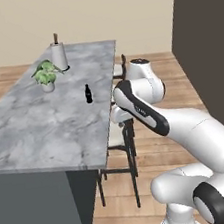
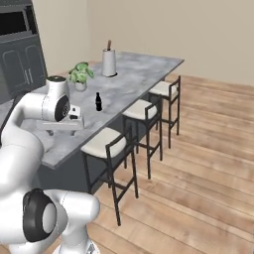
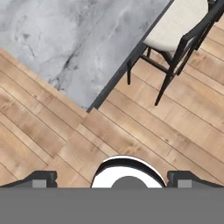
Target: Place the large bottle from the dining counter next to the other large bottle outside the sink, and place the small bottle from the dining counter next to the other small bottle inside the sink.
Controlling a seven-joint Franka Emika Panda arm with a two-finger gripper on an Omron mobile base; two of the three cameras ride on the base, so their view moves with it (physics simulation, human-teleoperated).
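Marbled stone dining counter (image 1: 45,128), small dark bottle (image 1: 88,94)

Room setting. Plain beige walls (image 2: 208,34) enclose the space, and a darker brown wall section (image 1: 200,26) stands at the right of the left base view. The floor (image 2: 198,163) is laid in light wooden planks with visible grain. Three black-framed stools (image 2: 141,116) with cream seats stand in a row along one long side of the island, their seats partly tucked under its edge. Dark grey cabinetry (image 2: 20,49) with panelled doors rises at the far left of the right base view. Lighting is even and soft.
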